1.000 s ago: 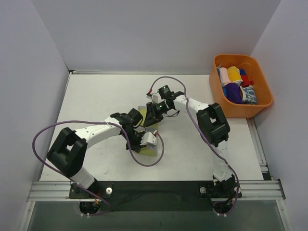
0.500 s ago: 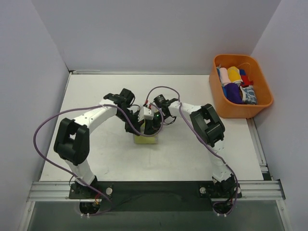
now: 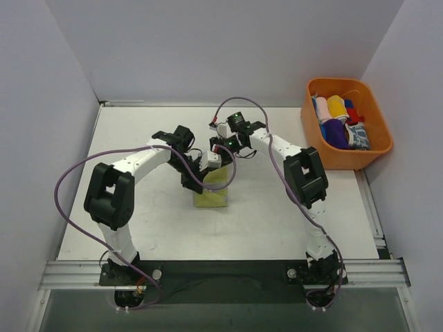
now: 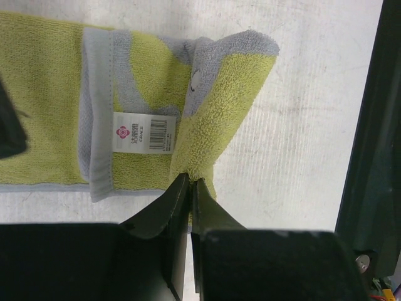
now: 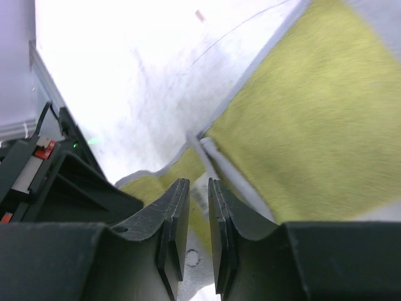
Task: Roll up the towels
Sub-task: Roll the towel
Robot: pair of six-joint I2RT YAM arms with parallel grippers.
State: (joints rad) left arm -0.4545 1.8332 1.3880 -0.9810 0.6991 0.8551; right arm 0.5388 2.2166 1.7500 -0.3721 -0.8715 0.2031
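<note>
The pale yellow-green towel [image 3: 210, 196] with a grey edge lies at mid-table. In the left wrist view this towel [image 4: 50, 94] shows its white tag [image 4: 143, 133], and one corner is folded up and over. My left gripper [image 4: 190, 182] is shut on that lifted corner; from above it [image 3: 214, 168] hangs over the towel's left edge. Just behind it, my right gripper [image 3: 220, 151] is above the towel [image 5: 301, 125]; its jaws [image 5: 198, 183] stand a narrow gap apart with nothing pinched. A blue-and-white patterned towel [image 3: 358, 136] lies in the basket.
An orange plastic basket [image 3: 377, 117] with several rolled cloths stands at the back right corner. White walls close the table at the left, back and right. Purple cables loop from both arms over the table near the towel.
My left gripper has moved a little toward the back, carrying the corner. The right gripper dipped to the towel, then drew back toward the far side.
</note>
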